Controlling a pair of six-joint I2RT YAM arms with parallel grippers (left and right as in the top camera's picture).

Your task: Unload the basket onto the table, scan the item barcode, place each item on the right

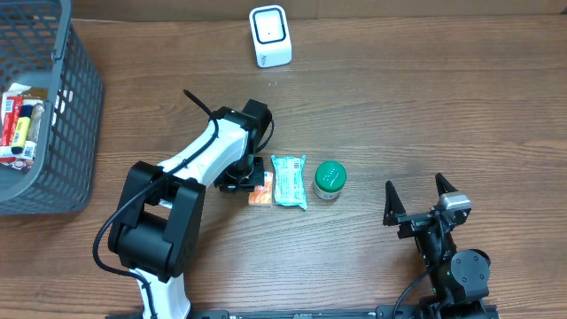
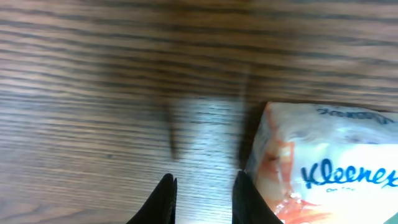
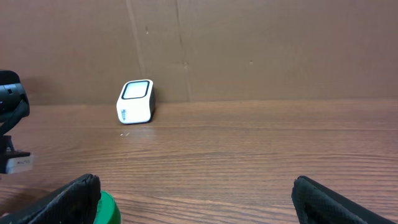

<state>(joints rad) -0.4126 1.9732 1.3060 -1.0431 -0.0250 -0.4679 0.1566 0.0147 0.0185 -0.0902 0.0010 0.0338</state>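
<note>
The left gripper (image 2: 204, 179) is seen narrowly parted and empty, set just beside the Kleenex pack (image 2: 317, 168) at the desk's middle, presumably for carrying it to the scanner (image 1: 270, 35) by the far edge. The right gripper (image 1: 421, 202) is held spread wide, idle.

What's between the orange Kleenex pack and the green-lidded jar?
A teal packet lies flat on the table between the Kleenex pack and the green-lidded jar. Only the overhead view shows all three.

Grey mesh basket (image 1: 78, 115), wooden table (image 1: 425, 106)
</note>
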